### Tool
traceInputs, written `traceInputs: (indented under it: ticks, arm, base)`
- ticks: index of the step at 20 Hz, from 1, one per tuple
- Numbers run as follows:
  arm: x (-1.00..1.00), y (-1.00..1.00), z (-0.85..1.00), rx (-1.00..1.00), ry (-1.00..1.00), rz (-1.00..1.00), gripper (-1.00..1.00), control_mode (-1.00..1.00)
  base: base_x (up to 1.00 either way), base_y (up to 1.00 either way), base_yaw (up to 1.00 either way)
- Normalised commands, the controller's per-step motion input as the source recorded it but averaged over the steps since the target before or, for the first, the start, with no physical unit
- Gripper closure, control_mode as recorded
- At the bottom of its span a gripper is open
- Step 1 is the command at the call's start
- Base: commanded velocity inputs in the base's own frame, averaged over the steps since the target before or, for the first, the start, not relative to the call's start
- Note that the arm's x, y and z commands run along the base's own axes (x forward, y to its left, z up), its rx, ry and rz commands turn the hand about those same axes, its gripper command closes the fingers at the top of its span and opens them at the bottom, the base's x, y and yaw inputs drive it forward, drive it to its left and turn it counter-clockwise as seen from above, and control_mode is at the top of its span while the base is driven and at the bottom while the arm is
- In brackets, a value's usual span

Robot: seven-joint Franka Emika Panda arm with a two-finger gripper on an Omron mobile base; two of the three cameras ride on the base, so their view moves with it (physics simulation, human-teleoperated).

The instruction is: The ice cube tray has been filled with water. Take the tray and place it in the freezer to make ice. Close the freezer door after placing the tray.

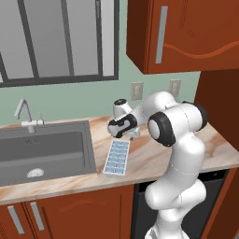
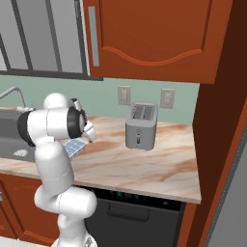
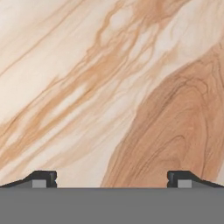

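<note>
Marbled tan counter (image 1: 154,158) runs under a window and red-brown wall cabinets in a rendered kitchen. On it lies the tray (image 1: 116,158), flat, its pale-blue cells up, just right of the sink (image 1: 44,156) and near the counter's front edge; its long side runs front to back, slightly angled. In the right base view a corner of the tray (image 2: 74,147) shows past the arm's elbow.

Just beyond the tray's far end hangs the gripper (image 1: 132,136), pointed down at the counter. In the hand view its fingertips (image 3: 43,178) stand wide apart with nothing between them, and bare marbled counter (image 3: 109,87) lies beneath. The gripper (image 3: 111,179) is released and not touching the tray.

A faucet (image 1: 25,116) stands at the sink's back edge. Two wall outlets (image 1: 137,91) sit on the green wall behind the arm. Farther right on the counter stands a grey toaster (image 2: 141,126), well apart from the tray. Below the counter, right of the sink cabinet, is a black dishwasher (image 2: 130,212).
</note>
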Motion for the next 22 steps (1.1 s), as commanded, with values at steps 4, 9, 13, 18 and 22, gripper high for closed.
traceInputs:
  ticks: [4, 9, 13, 18, 22]
  arm:
    - [-0.03, 0.0, -0.3, 0.0, 0.0, 0.03, -1.0, -1.0]
    - [-0.25, 0.03, -0.26, 0.0, 0.0, 0.05, -1.0, -1.0]
    - [-0.51, 0.05, -0.13, 0.0, 0.0, 0.06, -1.0, -1.0]
    - [-0.69, 0.1, -0.02, 0.0, 0.0, 0.06, -1.0, -1.0]
    - [-0.74, 0.14, -0.02, 0.0, 0.0, 0.08, -1.0, -1.0]
  base:
    - [0.0, 0.0, 0.0]
    - [0.0, 0.0, 0.0]
    - [0.0, 0.0, 0.0]
    - [0.0, 0.0, 0.0]
    - [0.0, 0.0, 0.0]
